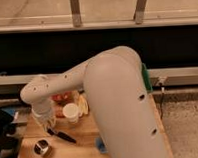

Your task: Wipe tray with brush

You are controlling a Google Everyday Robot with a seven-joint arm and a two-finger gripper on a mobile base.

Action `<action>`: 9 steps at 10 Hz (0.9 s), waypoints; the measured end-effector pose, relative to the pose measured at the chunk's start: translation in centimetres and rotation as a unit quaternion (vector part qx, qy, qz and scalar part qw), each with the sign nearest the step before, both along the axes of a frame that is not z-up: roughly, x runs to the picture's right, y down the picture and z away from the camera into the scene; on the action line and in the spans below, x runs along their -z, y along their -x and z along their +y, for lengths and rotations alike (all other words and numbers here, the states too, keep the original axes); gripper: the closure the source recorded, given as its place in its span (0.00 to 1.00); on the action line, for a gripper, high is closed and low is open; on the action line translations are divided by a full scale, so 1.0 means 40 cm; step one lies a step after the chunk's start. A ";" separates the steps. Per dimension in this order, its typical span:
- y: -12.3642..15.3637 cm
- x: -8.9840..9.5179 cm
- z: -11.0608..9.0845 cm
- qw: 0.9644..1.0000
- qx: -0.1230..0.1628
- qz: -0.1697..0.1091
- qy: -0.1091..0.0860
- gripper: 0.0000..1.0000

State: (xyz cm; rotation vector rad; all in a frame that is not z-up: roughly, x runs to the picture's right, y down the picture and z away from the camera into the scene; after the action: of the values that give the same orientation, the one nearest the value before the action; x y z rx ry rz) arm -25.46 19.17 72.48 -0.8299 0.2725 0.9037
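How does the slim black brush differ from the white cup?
The slim black brush is long and dark; the white round cup stands upright, short and pale. The shut end effector is at the brush's end, not the cup. The cup sits on the wooden table.

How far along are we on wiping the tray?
Done: the tool is up above the table at one end of the brush, shut. In hand: the lift; whether the brush is held is unclear. Left: carry to the green tray behind the arm, wipe.

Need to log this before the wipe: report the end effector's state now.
End effector: shut, raised beside the white cup, at one end of the brush; whether it holds is unclear.
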 end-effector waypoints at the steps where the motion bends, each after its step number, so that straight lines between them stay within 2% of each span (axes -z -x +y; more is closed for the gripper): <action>1: -0.016 0.021 -0.028 1.000 -0.002 0.004 -0.014 1.00; 3: -0.041 0.043 -0.063 0.999 -0.007 0.011 -0.034 1.00; 5: -0.079 0.084 -0.115 0.998 -0.013 0.028 -0.056 1.00; 7: -0.170 0.122 -0.174 0.995 -0.028 0.060 -0.077 1.00; 9: -0.268 0.136 -0.213 0.991 -0.049 0.092 -0.083 1.00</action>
State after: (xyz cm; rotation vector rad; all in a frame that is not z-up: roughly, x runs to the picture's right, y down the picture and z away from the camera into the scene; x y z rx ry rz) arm -14.75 10.65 67.03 -0.6105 0.3143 1.0816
